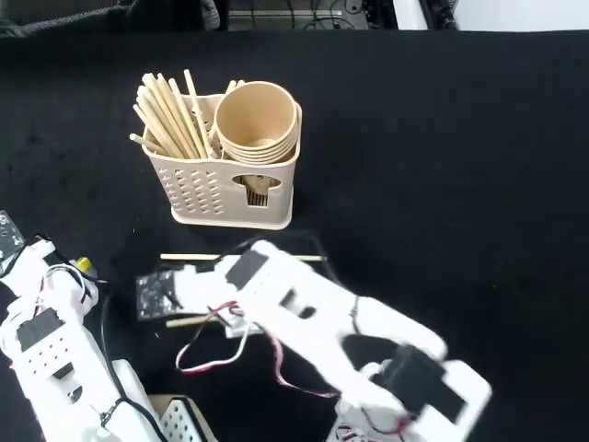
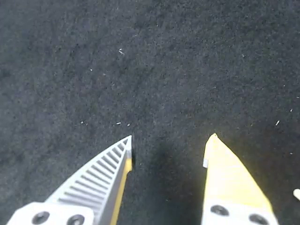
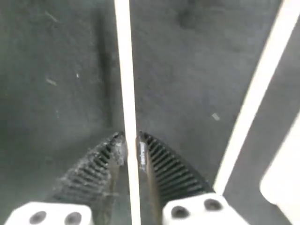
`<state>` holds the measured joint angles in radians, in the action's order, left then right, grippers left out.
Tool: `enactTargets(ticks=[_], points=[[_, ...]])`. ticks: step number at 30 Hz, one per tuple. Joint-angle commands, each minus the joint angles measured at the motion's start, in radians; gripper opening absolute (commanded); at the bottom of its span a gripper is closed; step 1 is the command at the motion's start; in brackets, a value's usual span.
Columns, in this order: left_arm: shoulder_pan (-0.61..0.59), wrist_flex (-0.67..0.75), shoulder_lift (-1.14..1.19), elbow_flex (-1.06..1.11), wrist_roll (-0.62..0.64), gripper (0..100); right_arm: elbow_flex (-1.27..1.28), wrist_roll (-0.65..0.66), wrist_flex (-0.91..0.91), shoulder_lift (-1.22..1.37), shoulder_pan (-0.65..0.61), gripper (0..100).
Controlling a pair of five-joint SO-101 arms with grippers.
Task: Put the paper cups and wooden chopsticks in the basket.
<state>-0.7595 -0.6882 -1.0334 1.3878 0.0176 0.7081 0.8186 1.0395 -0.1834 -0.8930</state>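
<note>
Nearside of the beige slotted plastic basket (image 1: 221, 189), right jaws clench a pale wooden chopstick (image 3: 124, 70) on the black surface (image 1: 460, 138); best lift it level, then tip it upright over the basket; left jaws released.

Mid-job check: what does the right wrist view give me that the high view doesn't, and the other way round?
Right wrist view: the right end effector shut on one chopstick, teeth against both its sides. High view: the basket holding stacked paper cups and a bundle of chopsticks, plus the left arm off to the side. Both: that gripped chopstick and a second chopstick lying loose on the black cloth.
</note>
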Motion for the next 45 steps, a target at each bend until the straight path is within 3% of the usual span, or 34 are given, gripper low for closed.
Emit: enactTargets(ticks=[1, 6, 9, 11, 15, 20, 28, 39, 41, 45], points=[[-0.005, 0.015, -0.014, -0.002, -0.003, 25, -0.021, -0.063, 0.058, -0.249, 0.046, 1.1], [-0.005, 0.015, -0.014, -0.002, -0.003, 25, -0.048, -0.239, -0.021, -0.625, 0.035, 1.1], [-0.005, 0.015, -0.014, -0.002, -0.003, 25, -0.027, -0.456, -0.261, -0.802, 0.031, 1.2], [-0.005, 0.015, -0.014, -0.002, -0.003, 25, 0.036, -0.517, -0.52, -0.866, 0.031, 1.4], [-0.005, 0.015, -0.014, -0.002, -0.003, 25, 0.145, -0.512, -0.967, -0.823, 0.044, 1.2], [-0.005, 0.015, -0.014, -0.002, -0.003, 25, 0.019, -0.519, -1.185, -0.573, 0.117, 1.1], [-0.004, 0.015, -0.014, -0.001, -0.003, 25, -0.305, -0.512, -1.243, -0.22, 0.212, 1.1], [0.031, 0.015, -0.014, -0.001, -0.003, 25, -0.285, -0.519, -1.246, -0.038, 0.288, 1.6], [0.031, 0.015, -0.014, -0.001, -0.003, 25, -0.285, -0.528, -1.241, -0.033, 0.285, 5.4], [0.031, 0.015, -0.014, -0.001, -0.003, 25, -0.3, -0.672, -1.162, -0.045, 0.29, 18.5]])
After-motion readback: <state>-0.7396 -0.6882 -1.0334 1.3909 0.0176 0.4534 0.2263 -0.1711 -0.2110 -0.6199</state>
